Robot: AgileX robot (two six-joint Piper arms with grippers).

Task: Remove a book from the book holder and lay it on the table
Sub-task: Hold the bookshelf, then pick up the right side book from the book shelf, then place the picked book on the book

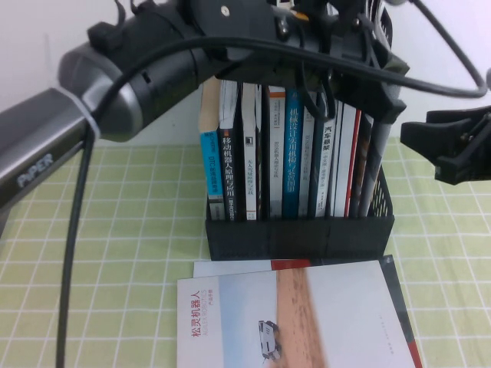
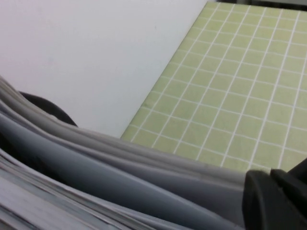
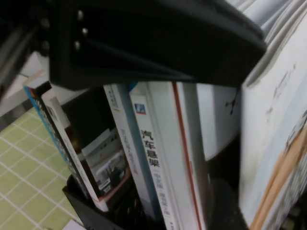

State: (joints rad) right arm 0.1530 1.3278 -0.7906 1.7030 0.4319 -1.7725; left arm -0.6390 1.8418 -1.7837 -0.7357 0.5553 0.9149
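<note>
**A:** Which step is this?

**B:** The grasp, I'd judge. The left gripper [image 1: 354,90] is right over the far-right slot of the holder [image 1: 299,234], and the book [image 3: 273,143] stands upright between its jaws, among the thin brochures there. It isn't out yet.

**A:** Are the jaws clenched on it?

**B:** I can't tell. The arm's own body hides them from above, and the wrist view shows only curved page tops under them. The right gripper [image 1: 449,149] hangs just outside the holder's right wall, level with the book tops. Its jaws look released and carry nothing.

**A:** What does the next move call for?

**B:** A firm pinch on that one floppy cover alone, then a straight lift until its lower edge clears the mesh wall. Its neighbours touch it, so one could ride up with it.

**A:** Is there room to lay it down?

**B:** Not much in front of the jaws. A look-alike brochure [image 1: 307,322] lies flat there, touching the holder's front, with another sheet peeking out beneath it. Left of the jaws, past the thick books [image 1: 295,153], the table [image 1: 115,230] is open. The right gripper crowds the other side.
</note>
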